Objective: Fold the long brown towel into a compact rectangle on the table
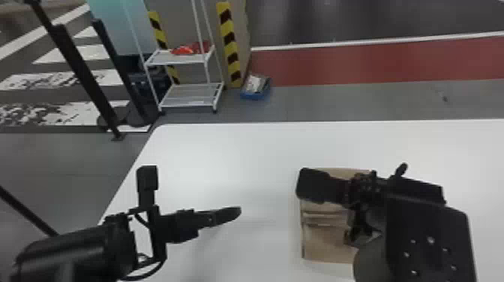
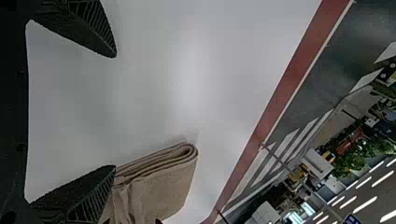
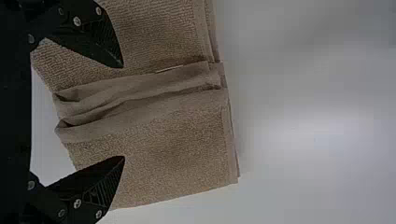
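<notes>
With left pincer (image 2: 116, 112) and right pincer (image 3: 123, 112) released, best pinch brown towel (image 1: 326, 245), lower right in head view, by layered edge (image 2: 159, 161); probably light, floppy.

The black arms (image 1: 75, 249) bear looped cable (image 1: 144, 276) and silvery screws (image 3: 77, 203).

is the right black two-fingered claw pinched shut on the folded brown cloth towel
No, the right black claw's two fingers stand wide apart, with the folded brown cloth towel showing between them.
</notes>
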### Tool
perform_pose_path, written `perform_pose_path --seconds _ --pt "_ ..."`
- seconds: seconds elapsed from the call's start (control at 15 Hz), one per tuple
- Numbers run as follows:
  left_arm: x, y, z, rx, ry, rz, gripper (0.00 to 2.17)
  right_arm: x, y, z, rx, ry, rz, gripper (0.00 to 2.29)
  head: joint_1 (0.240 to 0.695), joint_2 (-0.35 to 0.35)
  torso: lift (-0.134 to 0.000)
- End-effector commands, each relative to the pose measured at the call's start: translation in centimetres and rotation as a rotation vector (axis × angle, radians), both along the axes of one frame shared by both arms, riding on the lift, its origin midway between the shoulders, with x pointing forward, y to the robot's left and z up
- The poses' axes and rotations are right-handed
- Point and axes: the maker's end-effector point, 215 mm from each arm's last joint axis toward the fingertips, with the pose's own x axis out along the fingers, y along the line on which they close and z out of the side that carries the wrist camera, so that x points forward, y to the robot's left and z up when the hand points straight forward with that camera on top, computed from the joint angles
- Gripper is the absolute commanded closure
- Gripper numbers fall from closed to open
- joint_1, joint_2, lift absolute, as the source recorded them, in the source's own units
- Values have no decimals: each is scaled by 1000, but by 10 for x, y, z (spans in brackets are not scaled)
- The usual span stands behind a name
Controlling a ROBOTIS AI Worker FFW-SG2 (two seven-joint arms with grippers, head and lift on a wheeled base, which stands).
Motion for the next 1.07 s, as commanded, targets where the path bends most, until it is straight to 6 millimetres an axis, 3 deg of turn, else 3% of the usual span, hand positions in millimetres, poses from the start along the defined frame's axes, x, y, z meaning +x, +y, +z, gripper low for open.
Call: perform_pose_path --seconds 0.0,1.0 --pt "0 -3 -3 4 5 -4 29 0 -8 -2 -11 5 -7 221 695 192 -125" --pt "0 -12 -11 8 14 -16 29 4 2 -7 -23 18 -12 346 695 175 -125"
